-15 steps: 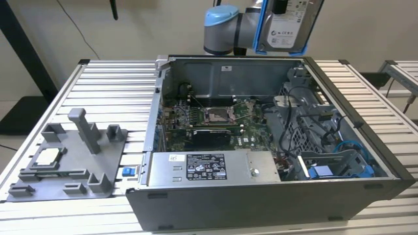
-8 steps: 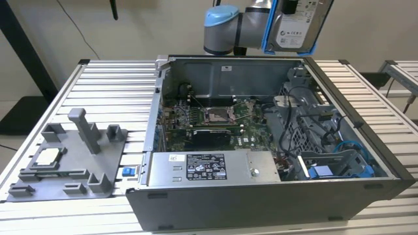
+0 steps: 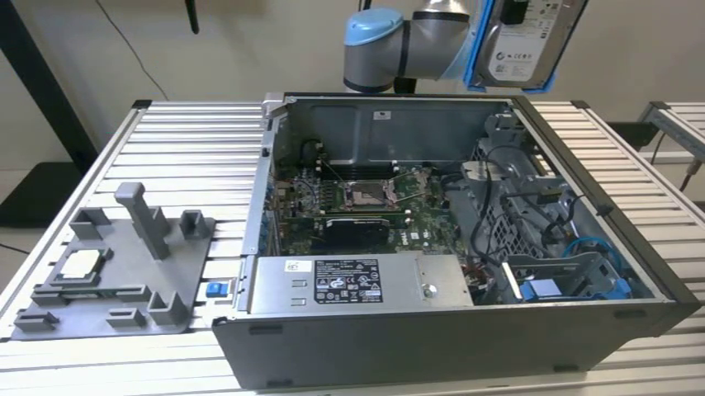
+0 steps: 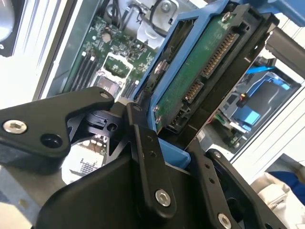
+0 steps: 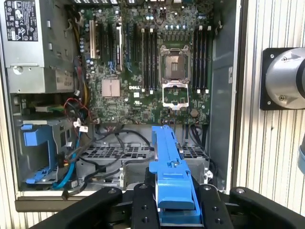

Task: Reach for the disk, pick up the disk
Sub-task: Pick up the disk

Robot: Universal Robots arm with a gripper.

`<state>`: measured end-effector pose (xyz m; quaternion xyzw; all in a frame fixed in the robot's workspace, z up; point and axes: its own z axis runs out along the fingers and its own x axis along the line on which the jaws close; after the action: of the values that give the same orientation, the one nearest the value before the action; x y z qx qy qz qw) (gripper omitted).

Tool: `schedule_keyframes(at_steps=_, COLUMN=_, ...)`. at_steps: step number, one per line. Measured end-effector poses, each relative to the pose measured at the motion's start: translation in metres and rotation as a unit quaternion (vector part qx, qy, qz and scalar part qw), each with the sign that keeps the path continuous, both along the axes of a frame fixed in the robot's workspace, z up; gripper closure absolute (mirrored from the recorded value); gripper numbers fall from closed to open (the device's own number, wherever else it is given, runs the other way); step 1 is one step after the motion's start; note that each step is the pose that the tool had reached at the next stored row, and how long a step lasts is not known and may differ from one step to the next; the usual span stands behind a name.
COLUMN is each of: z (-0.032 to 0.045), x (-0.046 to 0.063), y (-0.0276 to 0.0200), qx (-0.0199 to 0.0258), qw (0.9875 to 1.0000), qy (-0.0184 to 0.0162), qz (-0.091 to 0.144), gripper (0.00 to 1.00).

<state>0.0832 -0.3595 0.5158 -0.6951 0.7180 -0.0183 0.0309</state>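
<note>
The disk (image 3: pixel 520 43) hangs upright high above the back right corner of the open computer case (image 3: pixel 441 338), its white label facing the exterior camera and blue rails along its edges. In the second wrist view the disk (image 4: pixel 200 71) shows its green circuit board and connector. My gripper (image 4: pixel 174 152) is shut on it, with a black finger (image 4: pixel 143 152) pressed against the blue rail. In the first wrist view the disk (image 5: pixel 167 157) appears edge-on as a blue rail between the two fingers of my gripper (image 5: pixel 175 202).
Inside the case lie the motherboard (image 3: pixel 352 194), a power supply (image 3: pixel 352 282) and a blue drive bracket (image 3: pixel 551 289). A grey fixture (image 3: pixel 111 272) with a small silver chip (image 3: pixel 79 264) sits on the slatted table (image 3: pixel 187 140) at the exterior view's left.
</note>
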Motion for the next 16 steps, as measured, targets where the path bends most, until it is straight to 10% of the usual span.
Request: schedule_keyframes(at_steps=16, z=-0.0007, x=0.014, y=-0.0002, qx=-0.0001, qw=1.0, qy=-0.0001, qz=0.0, gripper=1.0)
